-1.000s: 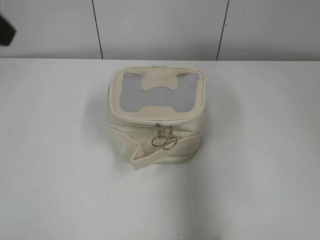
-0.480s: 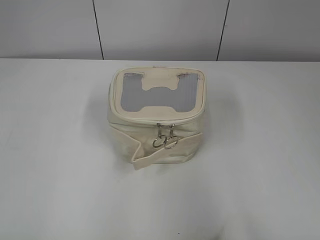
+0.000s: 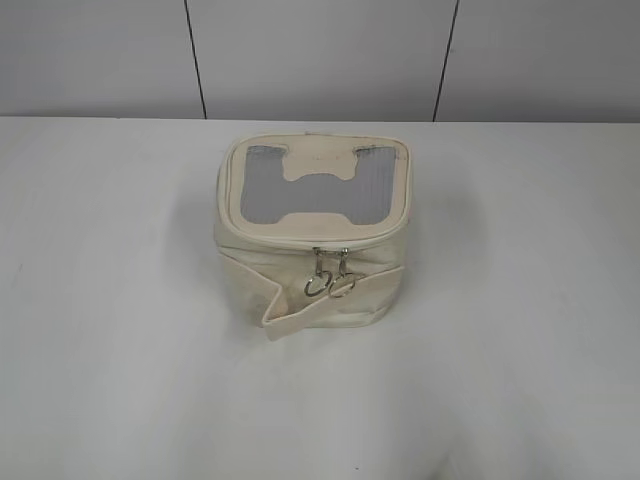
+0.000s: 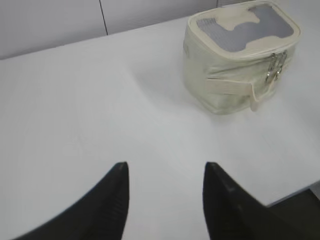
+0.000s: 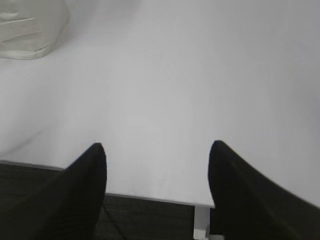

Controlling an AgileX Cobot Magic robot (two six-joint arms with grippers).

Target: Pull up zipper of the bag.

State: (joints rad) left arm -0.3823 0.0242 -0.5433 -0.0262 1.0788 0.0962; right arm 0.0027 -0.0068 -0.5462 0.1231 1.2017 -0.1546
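The cream-white bag (image 3: 312,235) with a grey mesh top and H-shaped patch stands in the middle of the white table. Its zipper (image 3: 332,268) has both silver sliders side by side at the front of the lid rim, their ring pulls hanging down. The strap band (image 3: 290,312) folds out at the front left. The bag also shows in the left wrist view (image 4: 235,65) at the upper right, with the zipper pulls (image 4: 275,67) on its right side, and a corner of it shows in the right wrist view (image 5: 30,27). My left gripper (image 4: 165,167) is open and empty, far from the bag. My right gripper (image 5: 157,147) is open and empty over the table's edge.
The white table (image 3: 120,330) spreads around the bag. Its front edge (image 5: 150,199) runs under my right gripper, with dark floor below. A grey panelled wall (image 3: 320,60) stands behind. Neither arm shows in the exterior view.
A dark arm part at the exterior view's upper left edge a second ago has left the frame. The bag shifted very slightly and now rests still.
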